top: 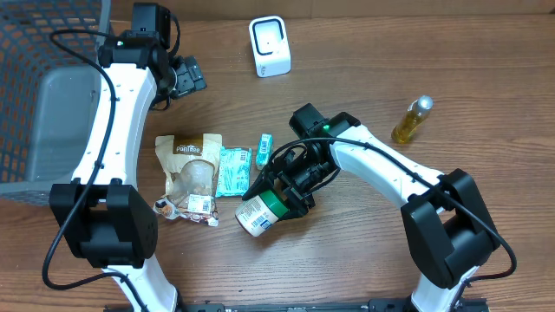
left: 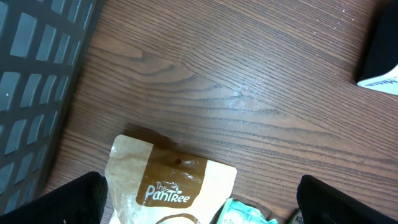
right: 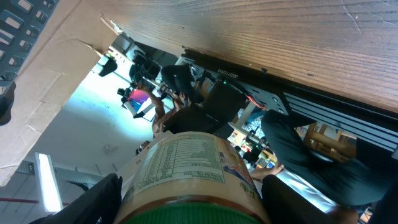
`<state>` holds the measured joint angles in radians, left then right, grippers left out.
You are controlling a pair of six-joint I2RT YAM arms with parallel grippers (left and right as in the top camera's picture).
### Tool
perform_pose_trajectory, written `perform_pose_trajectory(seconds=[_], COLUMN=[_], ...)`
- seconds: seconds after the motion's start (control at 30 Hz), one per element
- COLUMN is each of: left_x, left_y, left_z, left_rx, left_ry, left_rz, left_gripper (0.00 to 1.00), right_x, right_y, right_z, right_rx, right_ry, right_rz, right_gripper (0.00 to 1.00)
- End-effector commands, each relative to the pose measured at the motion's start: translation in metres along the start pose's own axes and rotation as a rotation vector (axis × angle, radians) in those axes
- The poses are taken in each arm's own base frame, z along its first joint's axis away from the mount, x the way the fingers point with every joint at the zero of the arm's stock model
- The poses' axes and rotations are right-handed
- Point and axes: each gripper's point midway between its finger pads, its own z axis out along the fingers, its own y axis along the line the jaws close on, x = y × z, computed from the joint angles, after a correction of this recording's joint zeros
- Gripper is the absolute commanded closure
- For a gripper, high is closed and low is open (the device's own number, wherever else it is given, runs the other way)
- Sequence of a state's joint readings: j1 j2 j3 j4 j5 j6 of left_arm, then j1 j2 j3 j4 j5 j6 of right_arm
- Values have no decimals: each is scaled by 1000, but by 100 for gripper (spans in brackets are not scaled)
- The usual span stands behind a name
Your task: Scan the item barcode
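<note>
At lower centre of the overhead view, jar (top: 258,213) clamped sideways in right gripper (top: 279,198), well apart from scanner (top: 270,46) at top centre. At upper left, left gripper (top: 187,76) spread wide, empty. Grasp judged done; remaining: carry to scanner, turn barcode toward it; barcode itself not made out here.

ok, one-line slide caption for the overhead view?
Right gripper grips the tilted green-capped jar; left gripper hangs open near the basket; white scanner stands apart.
</note>
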<state>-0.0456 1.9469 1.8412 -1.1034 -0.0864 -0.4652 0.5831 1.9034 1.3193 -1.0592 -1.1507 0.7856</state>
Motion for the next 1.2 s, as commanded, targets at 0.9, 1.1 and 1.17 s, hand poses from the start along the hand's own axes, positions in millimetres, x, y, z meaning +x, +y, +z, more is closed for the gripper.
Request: perform_pose_trajectory(seconds=[0.9,1.1,1.17], left_x=[-6,-6,-6], left_y=[-3,-3,-3], left_z=[-10,-10,-10], left_rx=[19,19,19], left_ry=[-27,-27,-27], left_rz=[-13,-13,-13], left_gripper=[0,0,0], right_x=[-2,-20,-24], right_y=[4,-11,-13], right_z=[-7,-10,-11], right_rx=[21,109,125], right_ry=[-63,-172,-192], right_rz=[-17,-15,-15], right_gripper=[72,73,73])
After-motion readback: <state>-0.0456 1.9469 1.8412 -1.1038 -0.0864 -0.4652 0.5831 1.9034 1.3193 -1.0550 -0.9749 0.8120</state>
